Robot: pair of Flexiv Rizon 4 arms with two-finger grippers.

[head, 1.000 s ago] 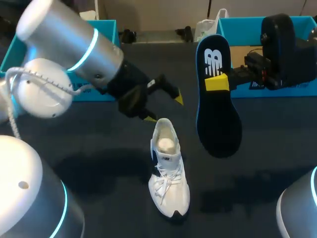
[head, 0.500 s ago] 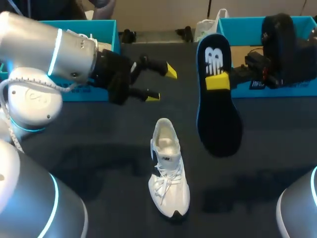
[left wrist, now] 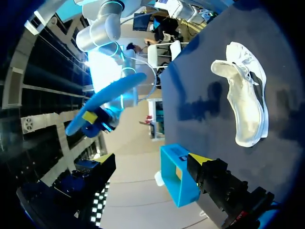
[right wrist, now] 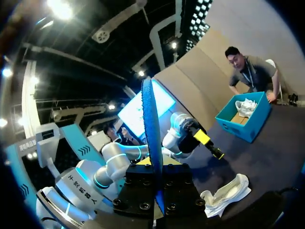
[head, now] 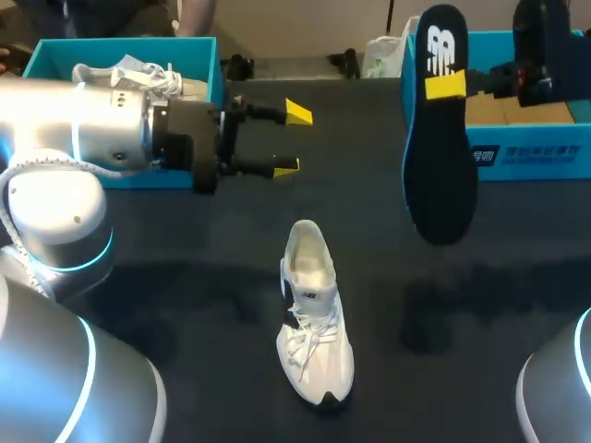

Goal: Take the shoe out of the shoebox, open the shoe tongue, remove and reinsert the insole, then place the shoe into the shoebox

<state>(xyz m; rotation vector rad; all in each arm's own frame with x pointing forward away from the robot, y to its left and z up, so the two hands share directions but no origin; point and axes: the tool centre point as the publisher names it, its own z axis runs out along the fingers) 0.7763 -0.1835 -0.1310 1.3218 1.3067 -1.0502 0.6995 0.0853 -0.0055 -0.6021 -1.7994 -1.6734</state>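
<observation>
Pinching the insole (head: 439,166), right end effector (head: 444,86) shows one fingertip.

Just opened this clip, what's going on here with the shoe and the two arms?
The right gripper is shut on the dark insole, holding it upright in the air in front of the right shoebox. The white shoe lies on the table in the middle. The left gripper hangs open near the left shoebox, touching nothing. The insole is out and not yet reinserted.
</observation>
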